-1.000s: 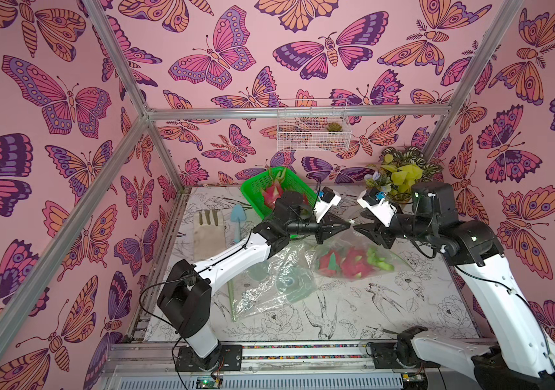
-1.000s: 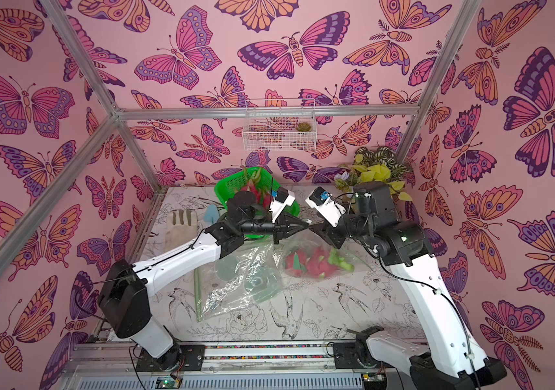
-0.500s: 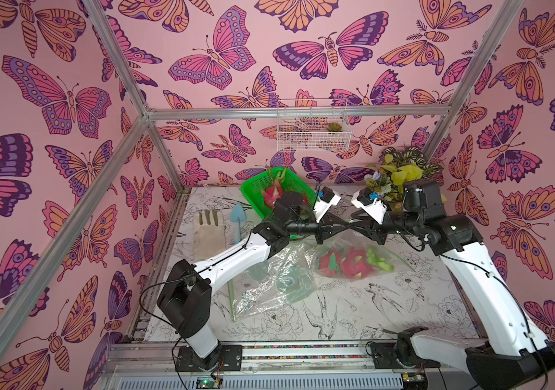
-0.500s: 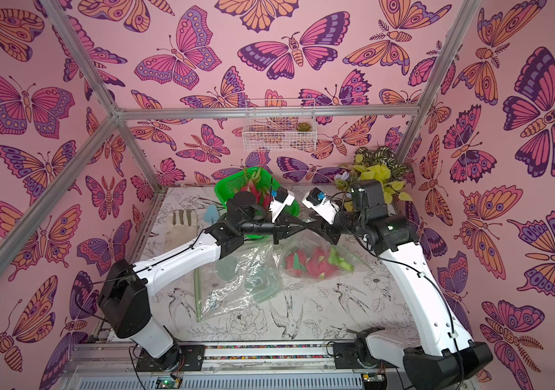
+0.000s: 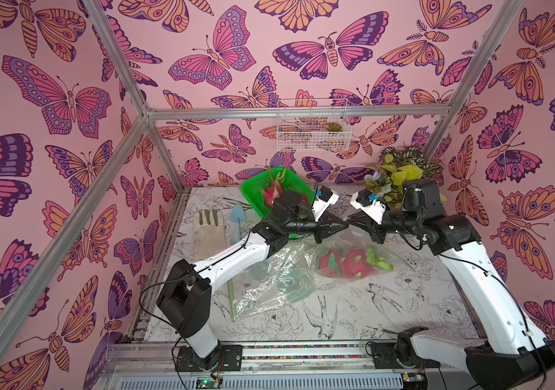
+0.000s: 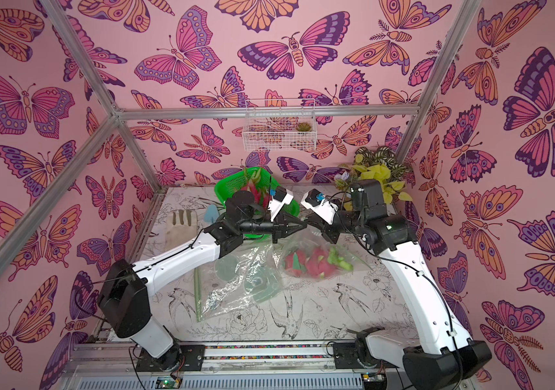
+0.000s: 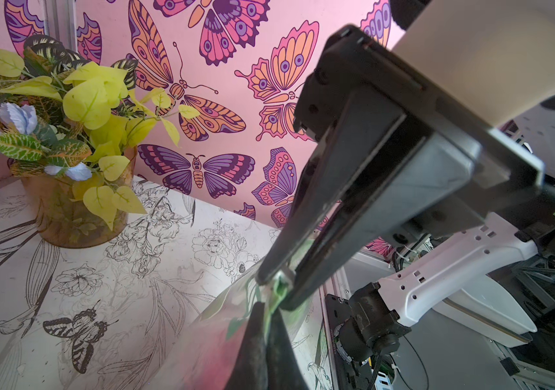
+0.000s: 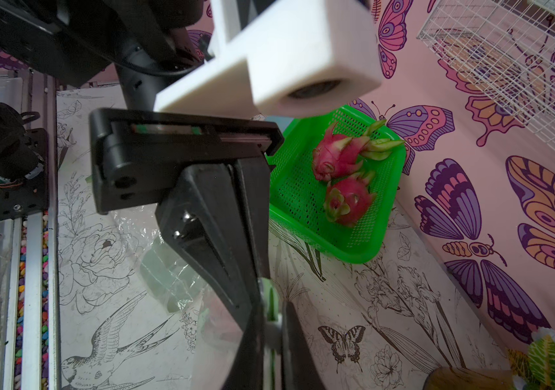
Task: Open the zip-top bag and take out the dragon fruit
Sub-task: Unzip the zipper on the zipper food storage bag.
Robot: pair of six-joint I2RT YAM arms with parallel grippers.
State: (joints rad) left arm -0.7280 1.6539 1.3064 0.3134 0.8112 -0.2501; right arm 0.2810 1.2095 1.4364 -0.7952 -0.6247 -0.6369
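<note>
The clear zip-top bag (image 5: pixel 367 243) hangs by its top edge in the middle of the table, seen in both top views, with pink dragon fruit (image 5: pixel 353 265) inside it. My left gripper (image 5: pixel 344 225) is shut on the bag's green zip strip (image 7: pixel 278 291). My right gripper (image 5: pixel 354 223) meets it tip to tip, shut on the same edge with a small white slider (image 8: pixel 274 329) between its fingers (image 8: pixel 252 341). In the left wrist view my left gripper (image 7: pixel 267 312) pinches the strip just below the right one's tips. Two more dragon fruit (image 8: pixel 336 157) lie in the green basket (image 8: pixel 367 236).
A second, crumpled clear bag (image 5: pixel 276 280) lies flat in front of the left arm. A glove (image 5: pixel 206 233) and a blue trowel (image 5: pixel 237 219) lie at the left. A potted plant (image 5: pixel 400 175) stands at the back right, and a white wire basket (image 5: pixel 309 131) hangs on the back wall.
My right gripper has moved left up to the left gripper's tips and closed on the bag's top edge. The left gripper has held still, shut on the bag.
</note>
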